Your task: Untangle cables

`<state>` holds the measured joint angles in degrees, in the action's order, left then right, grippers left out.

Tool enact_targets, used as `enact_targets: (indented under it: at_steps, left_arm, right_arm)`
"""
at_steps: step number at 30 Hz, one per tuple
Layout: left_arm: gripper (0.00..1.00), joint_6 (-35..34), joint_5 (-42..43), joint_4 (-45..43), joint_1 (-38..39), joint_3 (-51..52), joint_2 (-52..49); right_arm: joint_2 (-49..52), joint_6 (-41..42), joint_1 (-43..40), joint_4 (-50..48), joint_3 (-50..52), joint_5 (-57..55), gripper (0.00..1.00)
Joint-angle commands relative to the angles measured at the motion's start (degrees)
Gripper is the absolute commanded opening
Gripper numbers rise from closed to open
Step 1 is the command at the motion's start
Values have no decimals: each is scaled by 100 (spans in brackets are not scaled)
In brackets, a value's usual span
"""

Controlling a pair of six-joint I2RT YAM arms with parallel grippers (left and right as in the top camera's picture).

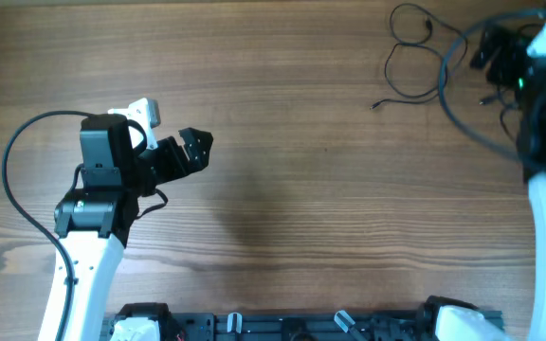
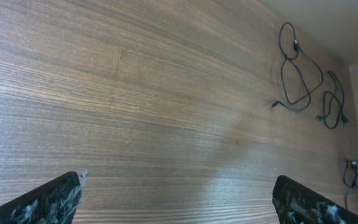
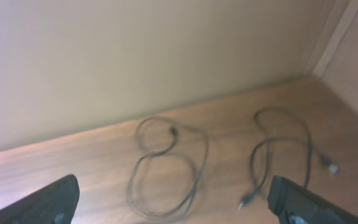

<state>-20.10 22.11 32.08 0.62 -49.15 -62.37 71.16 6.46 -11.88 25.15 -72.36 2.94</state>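
Several thin black cables lie apart on the wooden table at its far right. The overhead view shows one looped cable (image 1: 389,68) just left of my right gripper (image 1: 497,52). In the right wrist view two cables, one on the left (image 3: 166,168) and one on the right (image 3: 284,149), rest on the wood ahead of my open right gripper (image 3: 174,196), which holds nothing. My left gripper (image 1: 197,147) hovers over bare wood at the left, far from them. It is open and empty (image 2: 179,199), with three cable loops in the distance: (image 2: 297,74), (image 2: 334,106), (image 2: 356,171).
The thicker black wiring (image 1: 472,128) of the right arm arcs over the table beside the cables. A pale wall (image 3: 135,56) rises behind the table's far edge. A dark rail (image 1: 301,327) with mounts runs along the near edge.
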Motion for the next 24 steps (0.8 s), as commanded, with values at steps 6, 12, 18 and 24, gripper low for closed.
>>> enact_targets:
  at_steps: [6,12,18,24]
  left_arm:
    - [100,31,-13,-7,-42,-26,-13]
    - [100,31,-15,-7,-42,-26,-13]
    - [100,31,-13,-7,-42,-26,-13]
    - [100,31,-13,-7,-42,-26,-13]
  right_arm:
    - [-3482,463,17,278,2498,1008,100]
    - [-5792,269,17,494,3491,2006,100]
    - [-6426,1528,17,870,3493,2081,100]
    - [-6426,2100,17,1320,3499,1725,100]
